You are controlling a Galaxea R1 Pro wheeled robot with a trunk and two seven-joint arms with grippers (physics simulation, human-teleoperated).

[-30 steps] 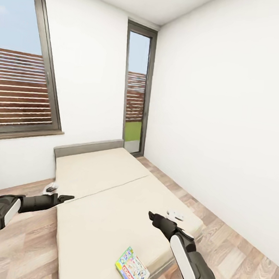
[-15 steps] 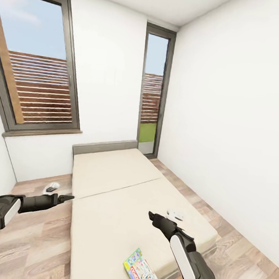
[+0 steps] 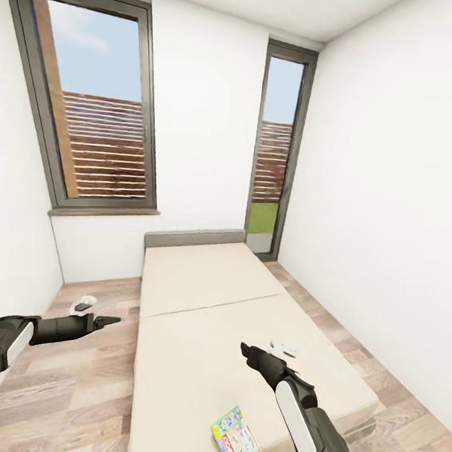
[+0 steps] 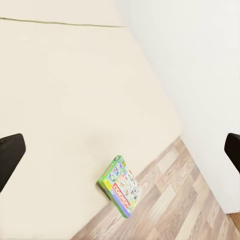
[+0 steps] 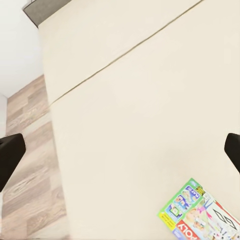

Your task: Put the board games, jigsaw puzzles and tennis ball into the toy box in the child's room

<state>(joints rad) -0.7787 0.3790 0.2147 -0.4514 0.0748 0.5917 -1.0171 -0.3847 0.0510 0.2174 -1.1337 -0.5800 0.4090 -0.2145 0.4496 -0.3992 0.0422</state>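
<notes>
Beige bed (image 3: pixel 243 338) now sits further right in view; both grippers spread, empty.

The beige bed (image 3: pixel 211 307) on the wood-plank floor (image 3: pixel 79 391) carries one green-edged board game (image 3: pixel 238 443) near its foot edge.

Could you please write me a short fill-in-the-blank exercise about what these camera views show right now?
1. The green-edged board game lies on the ____.
2. That mattress is ____ in colour.
3. The jaws of the right gripper stand ____, holding nothing.
4. The floor beside the bed is made of ____ planks.

Missing words: bed; beige; open; wood.
</notes>
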